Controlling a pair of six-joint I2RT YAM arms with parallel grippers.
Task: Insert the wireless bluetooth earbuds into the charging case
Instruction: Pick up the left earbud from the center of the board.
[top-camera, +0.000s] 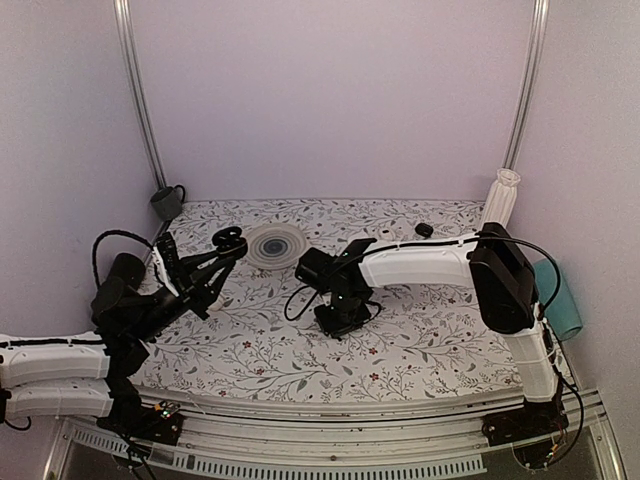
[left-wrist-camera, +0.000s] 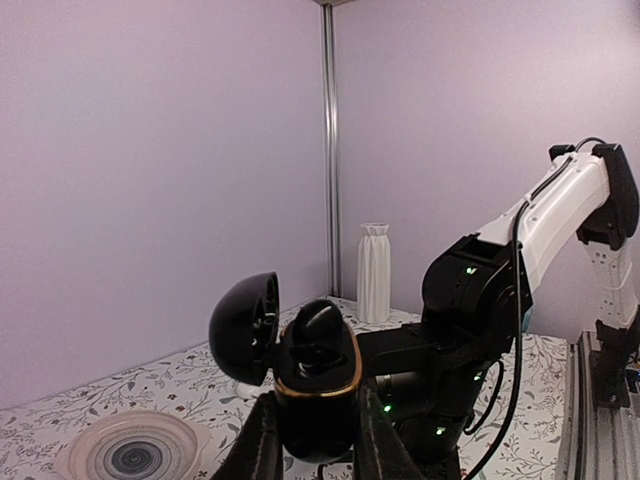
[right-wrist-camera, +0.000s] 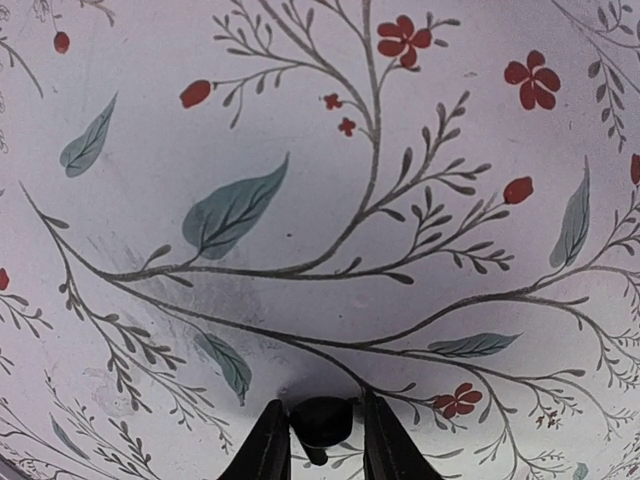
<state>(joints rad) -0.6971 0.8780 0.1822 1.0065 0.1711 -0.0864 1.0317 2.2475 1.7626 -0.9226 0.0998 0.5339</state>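
Observation:
My left gripper (left-wrist-camera: 318, 440) is shut on the black charging case (left-wrist-camera: 320, 385), raised above the table's left side (top-camera: 229, 241). The case's lid (left-wrist-camera: 245, 328) hangs open to the left. One black earbud (left-wrist-camera: 319, 326) stands up out of the gold-rimmed case body. My right gripper (top-camera: 340, 318) points straight down at mid-table. In the right wrist view the second small black earbud (right-wrist-camera: 322, 420) is between its open fingers, down at the flowered tablecloth.
A round ribbed plate (top-camera: 276, 246) lies behind the left gripper. A white vase (top-camera: 501, 198) stands at the back right, a grey mug (top-camera: 167, 203) at the back left. A small black lump (top-camera: 424, 230) sits near the vase, and a teal cylinder (top-camera: 557, 298) lies at the right edge.

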